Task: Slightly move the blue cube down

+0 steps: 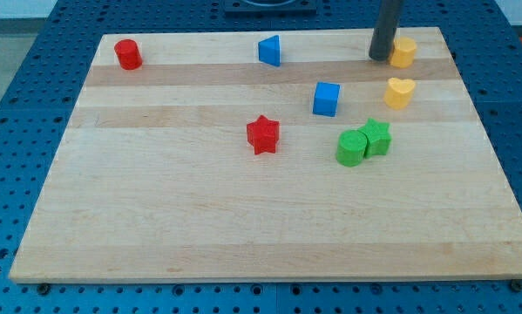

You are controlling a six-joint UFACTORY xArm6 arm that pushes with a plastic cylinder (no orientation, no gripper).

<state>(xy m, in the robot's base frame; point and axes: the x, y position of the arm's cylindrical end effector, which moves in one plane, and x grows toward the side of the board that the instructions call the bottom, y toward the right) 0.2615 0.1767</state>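
The blue cube point(327, 98) sits on the wooden board point(199, 218), right of centre in the upper half. My tip point(380, 58) is near the view's top right, up and to the right of the blue cube and well apart from it. It stands just left of a yellow block point(404, 51), close to touching it.
A blue triangular block point(270, 50) lies at the top centre. A red cylinder point(127, 54) is at the top left. A red star point(263, 134) is at the centre. A yellow heart point(399, 91) lies right of the cube. Two green blocks point(363, 142) touch below it.
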